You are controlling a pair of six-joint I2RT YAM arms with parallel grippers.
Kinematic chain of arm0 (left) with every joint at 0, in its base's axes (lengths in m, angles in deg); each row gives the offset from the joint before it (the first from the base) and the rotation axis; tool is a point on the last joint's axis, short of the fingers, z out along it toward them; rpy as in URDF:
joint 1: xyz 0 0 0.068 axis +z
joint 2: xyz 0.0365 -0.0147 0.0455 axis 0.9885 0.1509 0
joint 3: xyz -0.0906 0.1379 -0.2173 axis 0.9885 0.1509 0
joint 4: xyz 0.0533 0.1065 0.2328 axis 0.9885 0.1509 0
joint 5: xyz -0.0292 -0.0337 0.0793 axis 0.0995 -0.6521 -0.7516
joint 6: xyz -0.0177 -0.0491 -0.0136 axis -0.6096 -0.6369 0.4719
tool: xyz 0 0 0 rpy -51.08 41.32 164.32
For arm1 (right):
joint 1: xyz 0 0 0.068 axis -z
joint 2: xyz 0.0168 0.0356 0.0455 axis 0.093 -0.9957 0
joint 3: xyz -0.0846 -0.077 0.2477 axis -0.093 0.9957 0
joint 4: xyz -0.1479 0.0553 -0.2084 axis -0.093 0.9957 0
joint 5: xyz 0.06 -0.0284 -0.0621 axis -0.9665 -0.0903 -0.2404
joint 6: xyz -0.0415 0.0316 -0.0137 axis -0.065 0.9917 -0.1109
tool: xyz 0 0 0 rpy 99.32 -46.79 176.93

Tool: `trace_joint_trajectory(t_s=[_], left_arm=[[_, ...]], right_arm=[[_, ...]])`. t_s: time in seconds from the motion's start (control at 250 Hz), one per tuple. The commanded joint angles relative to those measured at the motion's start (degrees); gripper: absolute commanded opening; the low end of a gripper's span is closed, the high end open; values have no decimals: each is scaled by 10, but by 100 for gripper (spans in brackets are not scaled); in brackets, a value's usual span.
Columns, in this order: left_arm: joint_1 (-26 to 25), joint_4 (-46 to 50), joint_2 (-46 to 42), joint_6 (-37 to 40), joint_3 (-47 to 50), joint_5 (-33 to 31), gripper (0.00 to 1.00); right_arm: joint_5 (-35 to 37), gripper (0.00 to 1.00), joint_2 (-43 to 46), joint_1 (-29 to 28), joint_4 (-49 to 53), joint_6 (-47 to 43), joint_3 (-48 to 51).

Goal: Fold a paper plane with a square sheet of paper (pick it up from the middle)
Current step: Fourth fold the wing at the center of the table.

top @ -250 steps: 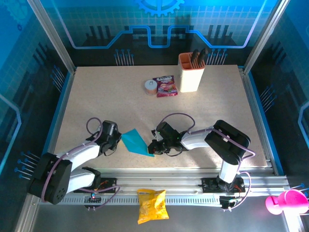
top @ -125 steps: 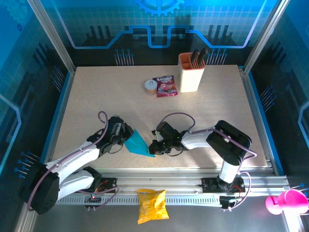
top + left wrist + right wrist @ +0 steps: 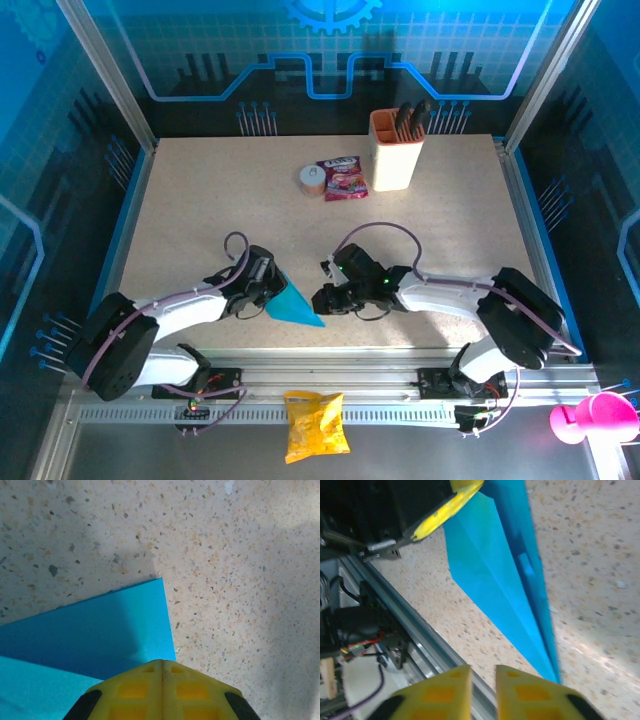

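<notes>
The square sheet of paper [image 3: 296,306] is cyan-blue and lies folded into a narrow pointed wedge near the table's front edge, its tip pointing right. My left gripper [image 3: 272,292] is shut, with its yellow tips [image 3: 162,661] over the paper [image 3: 100,625] at its straight edge. Whether paper is pinched between them I cannot tell. My right gripper [image 3: 320,300] stands just off the pointed tip. In the right wrist view its jaws [image 3: 483,668] stand slightly apart with nothing between them, and the paper [image 3: 500,580] runs up past the right finger. No finished paper plane is visible.
At the back stand an orange-and-cream holder [image 3: 395,150] with dark handles, a red-purple snack packet [image 3: 342,178] and a small tape roll [image 3: 312,179]. The metal rail [image 3: 330,372] runs along the near edge. A yellow crisp bag [image 3: 315,425] lies beyond it.
My left gripper has swept right, carrying the paper's left flap over, so the blue shape is narrower. My right gripper's jaws have parted and come off the tip.
</notes>
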Motion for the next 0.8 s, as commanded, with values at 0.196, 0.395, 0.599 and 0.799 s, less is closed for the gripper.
trace_joint_trajectory(t_s=[0.196, 0.395, 0.599, 0.799], left_arm=[[-6, -38, 32, 10, 23, -2, 5], [-5, -38, 36, 14, 27, -6, 5], [-6, -37, 36, 14, 30, -10, 4], [-6, -39, 37, 14, 32, -11, 4]], right_arm=[[2, 32, 1, 13, -21, 25, 75], [-9, 33, -35, 2, -54, 37, 70], [-30, 33, -68, -5, -100, 57, 65], [-31, 32, -63, -15, -101, 60, 54]])
